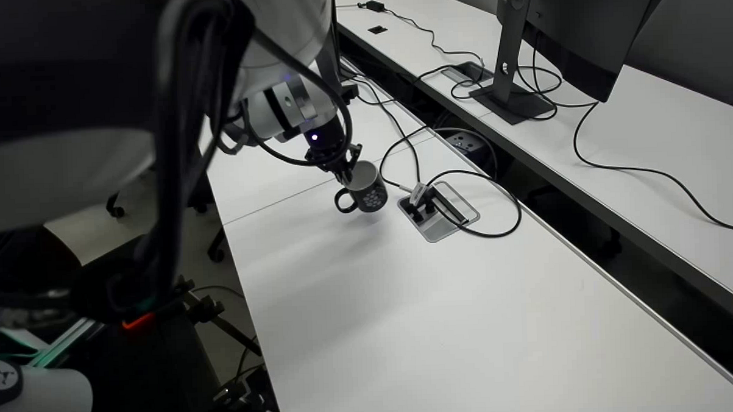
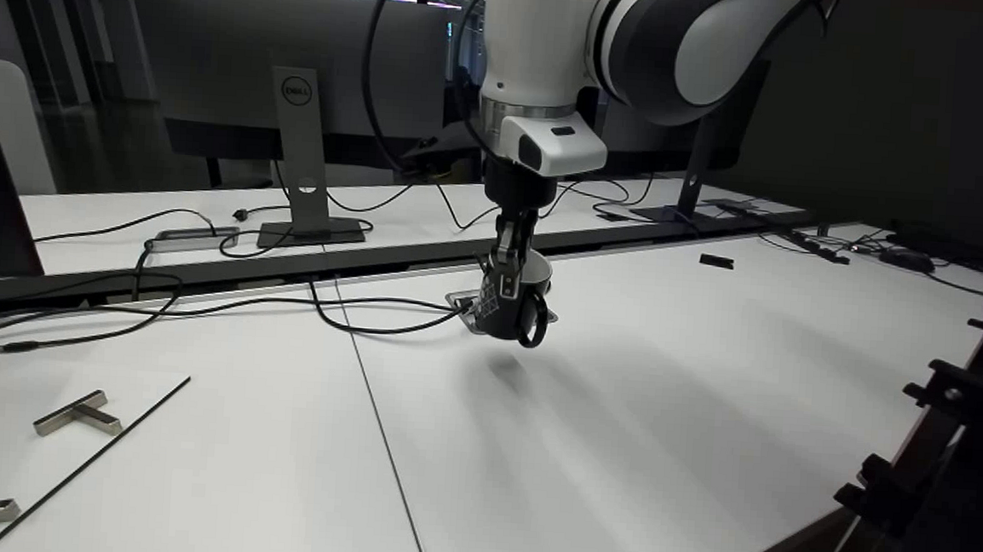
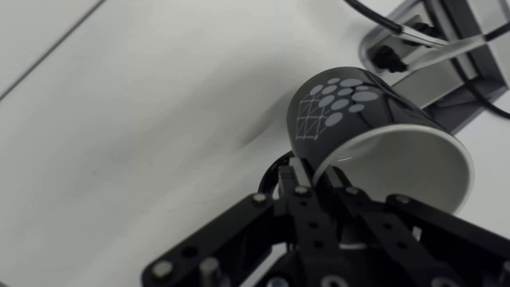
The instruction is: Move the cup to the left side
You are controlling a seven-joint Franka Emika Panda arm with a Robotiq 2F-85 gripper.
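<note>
The cup (image 1: pixel 369 197) is a dark grey-black mug with a pale rim and interior, a loop handle and a light dot-and-line print. It also shows in an exterior view (image 2: pixel 499 317) and in the wrist view (image 3: pixel 342 101). My gripper (image 3: pixel 316 173) is shut on the cup's wall near the handle, one finger inside the rim and one outside. The gripper shows in both exterior views (image 1: pixel 348 176) (image 2: pixel 505 285). The cup hangs a little above the white table (image 2: pixel 635 438), its shadow apart below it, and looks slightly tilted. The inner fingertip is partly hidden by the wall.
A table power socket (image 1: pixel 437 212) with plugs and looping black cables (image 1: pixel 513 210) lies close beside the cup. A dark gap (image 1: pixel 624 252) separates this table from one with a monitor (image 1: pixel 574 34). Metal T-shaped pieces (image 2: pixel 78 413) and a small black block (image 2: pixel 716 261) lie on the table.
</note>
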